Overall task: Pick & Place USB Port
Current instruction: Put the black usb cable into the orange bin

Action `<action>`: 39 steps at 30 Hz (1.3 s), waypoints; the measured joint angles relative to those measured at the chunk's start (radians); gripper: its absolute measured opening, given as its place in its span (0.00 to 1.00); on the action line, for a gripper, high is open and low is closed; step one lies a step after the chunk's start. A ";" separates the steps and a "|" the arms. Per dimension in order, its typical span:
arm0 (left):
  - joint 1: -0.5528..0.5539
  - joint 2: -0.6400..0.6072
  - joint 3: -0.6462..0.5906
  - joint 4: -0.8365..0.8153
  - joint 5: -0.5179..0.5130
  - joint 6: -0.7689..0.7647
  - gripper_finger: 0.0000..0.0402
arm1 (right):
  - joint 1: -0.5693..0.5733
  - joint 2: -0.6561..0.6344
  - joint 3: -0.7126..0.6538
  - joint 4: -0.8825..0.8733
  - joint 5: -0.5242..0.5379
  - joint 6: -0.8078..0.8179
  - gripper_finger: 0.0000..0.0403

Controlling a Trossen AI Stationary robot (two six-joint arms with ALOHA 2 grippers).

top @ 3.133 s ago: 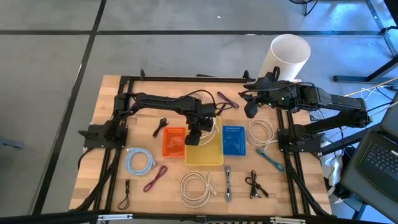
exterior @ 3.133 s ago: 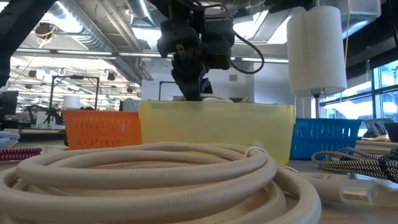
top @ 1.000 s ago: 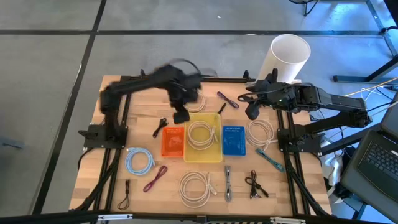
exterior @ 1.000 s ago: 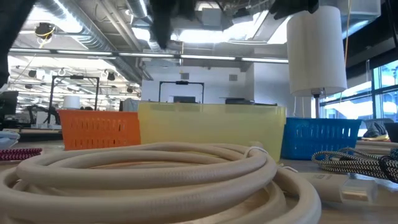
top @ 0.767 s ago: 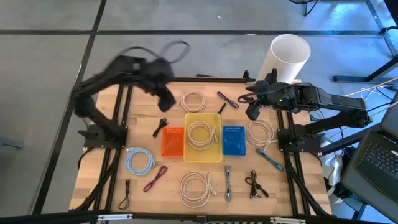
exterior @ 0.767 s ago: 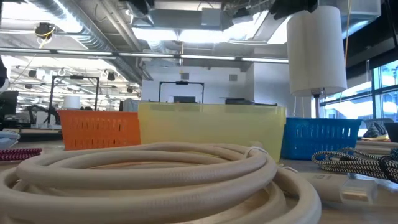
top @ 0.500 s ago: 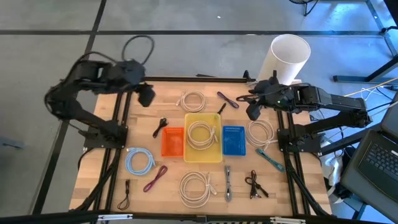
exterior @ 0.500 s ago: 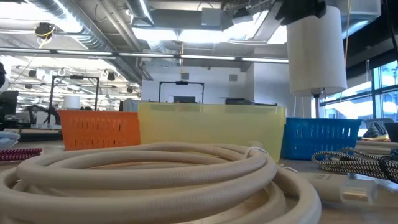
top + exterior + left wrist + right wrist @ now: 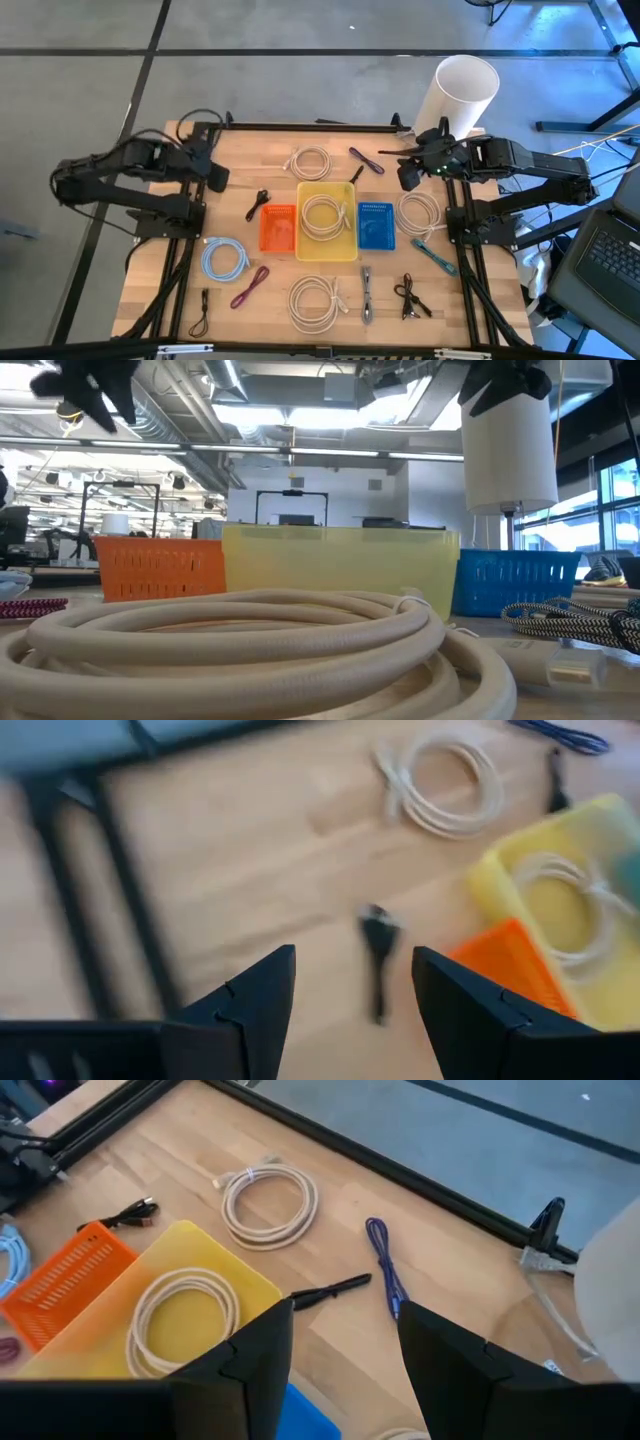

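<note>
The wooden tabletop (image 9: pixel 250 160) carries three bins in a row at its middle: a yellow bin (image 9: pixel 345 247) holding a coiled white cable (image 9: pixel 322 215), an orange bin (image 9: pixel 279 228) on its left and a blue bin (image 9: pixel 376 224) on its right. A white tube (image 9: pixel 458 93) stands at the far right corner. The left pincer (image 9: pixel 216 178) hangs over the far left part of the tabletop, fingers spread and empty. The short black USB cable (image 9: pixel 257 203) lies flat just beside the orange bin's far left corner, near this pincer and toward the middle from it; in the left wrist view it (image 9: pixel 377 952) shows between the two fingers, well ahead of them. The right pincer (image 9: pixel 407 176) waits near the tube, fingers apart and empty. Other coils lie loose, one white coil (image 9: pixel 310 161) beyond the yellow bin.
</note>
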 joint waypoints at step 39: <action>0.058 0.470 -0.461 0.702 0.296 0.179 0.49 | 0.000 -0.002 0.000 -0.002 -0.062 -0.188 0.46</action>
